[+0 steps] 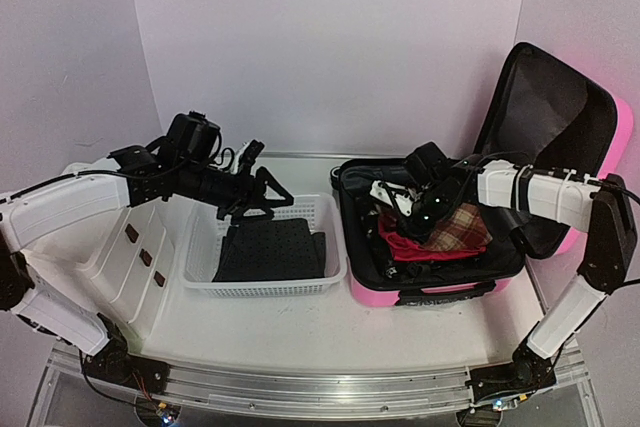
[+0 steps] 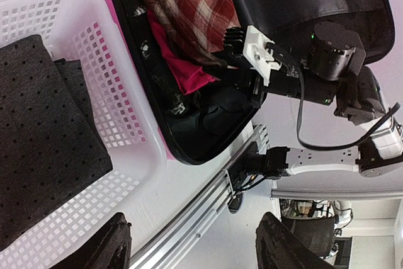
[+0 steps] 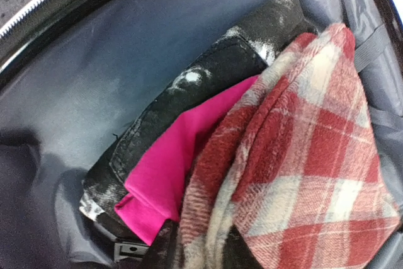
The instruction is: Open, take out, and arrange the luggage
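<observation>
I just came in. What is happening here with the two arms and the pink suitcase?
The luggage lies open, lid up, with a plaid cloth, a pink cloth and a dark garment inside. The right gripper reaches down over those clothes; no grip is visible. The left gripper hovers open over the white basket, which holds a dark folded piece.

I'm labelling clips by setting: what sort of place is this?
Probably a robot lab test cell, not a home: plain white backdrop panels on three sides, black arm bases bolted to an aluminium rail, a glossy pink hard-shell suitcase staged as a prop.
</observation>
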Controlling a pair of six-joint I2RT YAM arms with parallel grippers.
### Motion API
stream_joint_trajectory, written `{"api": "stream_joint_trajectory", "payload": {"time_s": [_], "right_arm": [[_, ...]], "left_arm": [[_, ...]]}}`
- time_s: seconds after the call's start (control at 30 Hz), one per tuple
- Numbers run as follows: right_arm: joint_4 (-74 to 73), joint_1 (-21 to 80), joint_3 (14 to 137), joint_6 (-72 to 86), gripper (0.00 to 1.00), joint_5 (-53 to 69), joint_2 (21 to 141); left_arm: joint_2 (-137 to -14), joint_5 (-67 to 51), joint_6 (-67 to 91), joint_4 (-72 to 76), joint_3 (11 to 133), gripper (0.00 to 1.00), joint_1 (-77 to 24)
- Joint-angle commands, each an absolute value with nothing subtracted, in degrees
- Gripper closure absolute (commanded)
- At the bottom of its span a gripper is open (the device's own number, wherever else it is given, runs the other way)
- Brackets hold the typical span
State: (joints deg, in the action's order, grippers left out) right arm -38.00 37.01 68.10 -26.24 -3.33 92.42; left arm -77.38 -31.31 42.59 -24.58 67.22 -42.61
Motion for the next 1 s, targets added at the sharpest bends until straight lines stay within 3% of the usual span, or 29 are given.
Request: {"api": "stream_joint_trajectory", "payload": {"time_s": [0.0,0.07,0.33,0.6,0.77,0.97], "right_arm": [[-36.21,36.19,67.68,-25.18,0.87,2.02,90.28],[-36.15,35.69,67.51,-25.05,0.89,3.67,89.89],[-36.1,32.79,67.62,-24.18,0.62,7.49,90.88],[-36.45,31.82,69.41,-24.08,0.6,7.79,94.12],[-36.65,31.69,69.59,-24.12,0.47,9.19,92.69],[-37.79,30.51,70.79,-25.83,0.47,8.47,94.19]], "left_arm": [[-81.37,-31.76,53.09,-14.25,73.45,0.3,-43.19],[-84.44,-31.43,57.59,-12.15,74.84,0.27,-43.25],[-93.99,-34.28,62.91,-10.94,82.99,0.25,-43.87],[-93.11,-34.46,64.13,-9.0,79.82,0.24,-44.21],[-93.13,-35.44,65.56,-7.19,78.73,0.21,-44.21],[-93.54,-35.51,65.99,-6.3,78.52,0.21,-44.29]]}}
